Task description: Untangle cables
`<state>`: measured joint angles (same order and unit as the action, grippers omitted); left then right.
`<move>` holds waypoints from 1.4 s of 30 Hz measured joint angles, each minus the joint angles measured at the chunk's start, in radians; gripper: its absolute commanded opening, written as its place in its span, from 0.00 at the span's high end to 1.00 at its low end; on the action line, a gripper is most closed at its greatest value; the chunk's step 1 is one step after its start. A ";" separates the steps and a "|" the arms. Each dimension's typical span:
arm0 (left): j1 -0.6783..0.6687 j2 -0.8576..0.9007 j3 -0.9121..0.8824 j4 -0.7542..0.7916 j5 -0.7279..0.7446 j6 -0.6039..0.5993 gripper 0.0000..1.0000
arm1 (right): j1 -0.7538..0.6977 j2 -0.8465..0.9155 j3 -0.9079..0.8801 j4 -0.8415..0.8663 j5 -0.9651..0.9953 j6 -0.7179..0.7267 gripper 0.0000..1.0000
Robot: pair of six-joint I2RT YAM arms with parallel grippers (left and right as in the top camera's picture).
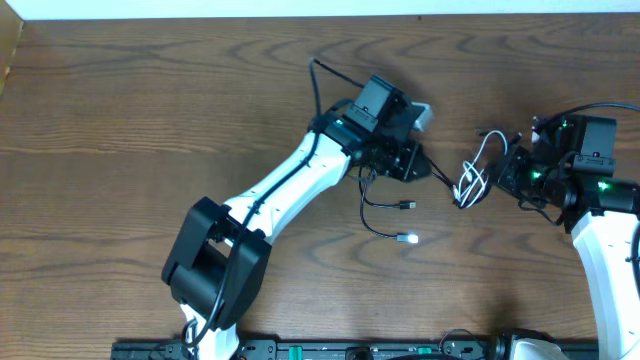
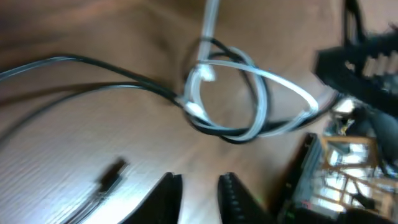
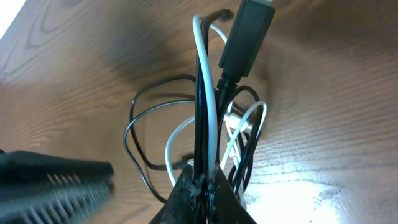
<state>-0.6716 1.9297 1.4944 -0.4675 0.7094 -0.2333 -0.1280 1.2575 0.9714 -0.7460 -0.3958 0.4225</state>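
While my right claw [image 3: 202,182] pinches the cables [image 3: 208,93] tight, step: pulling the tangle apart, loops not yet freed.
Left claw [image 2: 198,180]: narrowly spread, empty, bottom centre of its own view.
Knot [image 2: 227,93]: black and white loops wound together at frame centre, just above the left claw, not touching it.
Plugs [image 1: 406,205]: two loose ends on the worktop [image 1: 150,100], lower centre overhead.
Next: my judgement is that the left claw advances, nips one loop only, then draws away from the right.

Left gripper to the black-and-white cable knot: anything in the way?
Nothing visible. In the left wrist view, only bare brown wooden table separates the left gripper from the looped thin black and white cables. A small black plug lies off to one side. The right gripper holds those cables.
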 measured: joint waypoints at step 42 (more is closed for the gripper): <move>-0.061 0.000 -0.007 0.278 -0.064 -0.143 0.66 | -0.008 0.000 -0.001 0.195 -0.547 -0.014 0.99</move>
<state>-0.7330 1.9301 1.4872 -0.1890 0.6456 -0.3759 -0.1356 1.2575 0.9707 -0.5510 -0.9432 0.4088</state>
